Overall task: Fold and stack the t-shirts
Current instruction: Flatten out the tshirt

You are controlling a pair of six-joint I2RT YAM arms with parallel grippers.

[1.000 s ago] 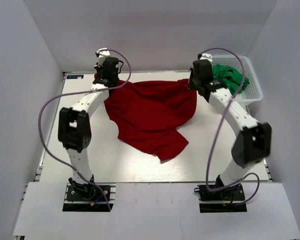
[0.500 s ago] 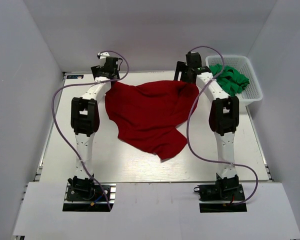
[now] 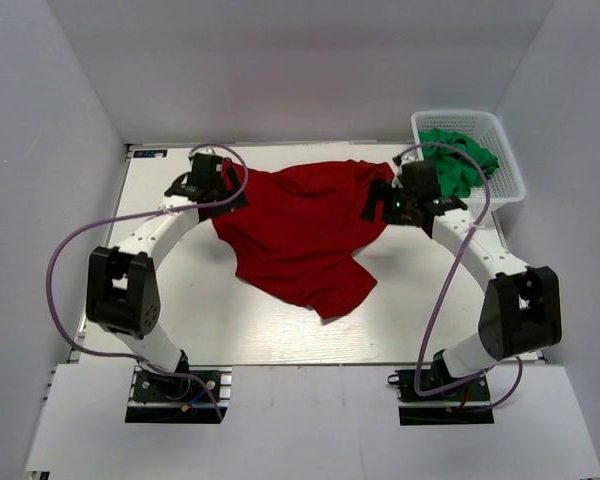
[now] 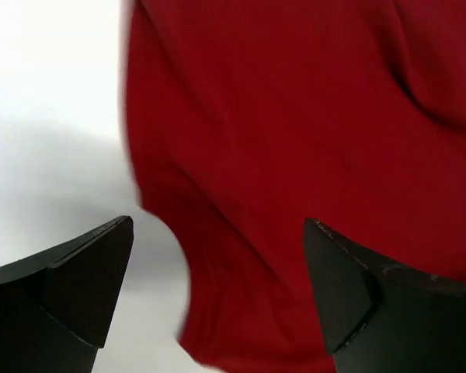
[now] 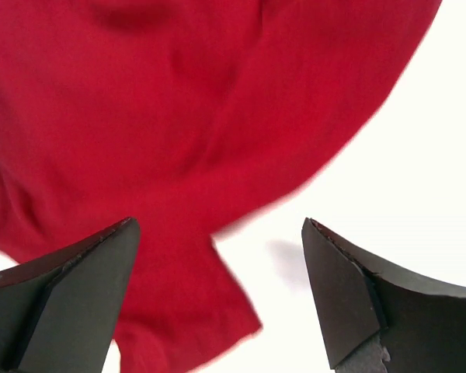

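Seen from above, a white table (image 3: 205,310) stands between pale walls, with two white and black robot arms reaching in from its near edge.

At the far left of the table, the left gripper (image 4: 217,225) hangs over the left edge of the deep red t-shirt (image 3: 300,230). In its wrist camera, its two dark fingers stand wide apart with nothing between them. Red cloth fills the right and upper part of that view, and bare white table shows on the left.

The deep red t-shirt lies spread but rumpled across the middle of the table, nearer the far side. One flap trails toward the near edge. It is unfolded, and nothing is stacked on it.

To the right, the right gripper (image 5: 219,224) hangs over the shirt's right edge. Its jaws are also spread wide and hold nothing. Its wrist camera shows red cloth at the upper left and white table at the right.

At the far right corner sits a white plastic lattice basket (image 3: 508,165). Inside it is a crumpled heap of bright green t-shirts (image 3: 460,155). How many there are cannot be told. The basket stands near the red shirt but apart from it.
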